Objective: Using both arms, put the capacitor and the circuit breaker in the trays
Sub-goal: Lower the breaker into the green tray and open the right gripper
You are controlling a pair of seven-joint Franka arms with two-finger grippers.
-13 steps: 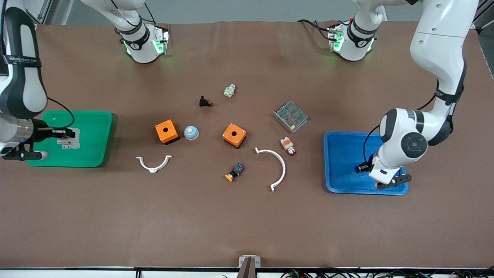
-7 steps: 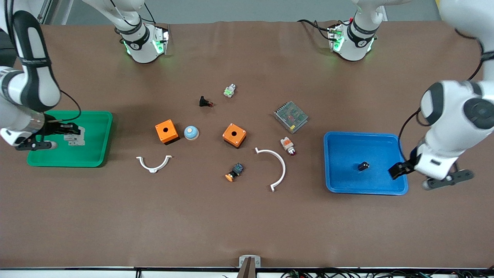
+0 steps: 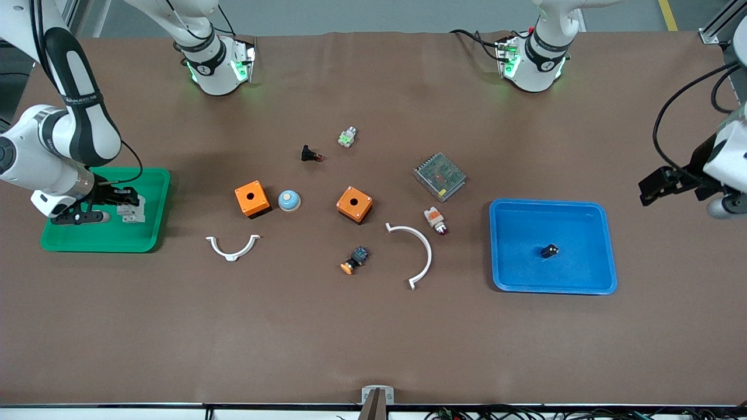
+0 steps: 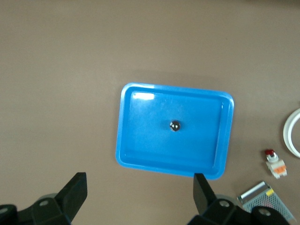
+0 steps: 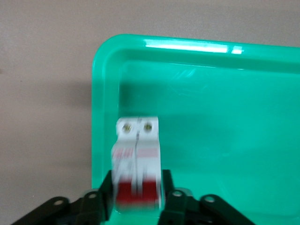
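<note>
Brown table [image 3: 373, 338]; no readable writing on circuit breaker [image 5: 137, 161]

Brown table [image 3: 373, 338], green tray [image 3: 153, 233], blue tray [image 3: 513, 280], two orange boxes [image 3: 252, 198], two white arcs [image 3: 423, 245]

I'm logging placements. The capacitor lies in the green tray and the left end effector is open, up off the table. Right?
Not quite: the capacitor lies in the blue tray, as the front and left wrist views show. The green tray has the circuit breaker above it, still between the right end effector's fingers. The left end effector is indeed open, in the air.
</note>
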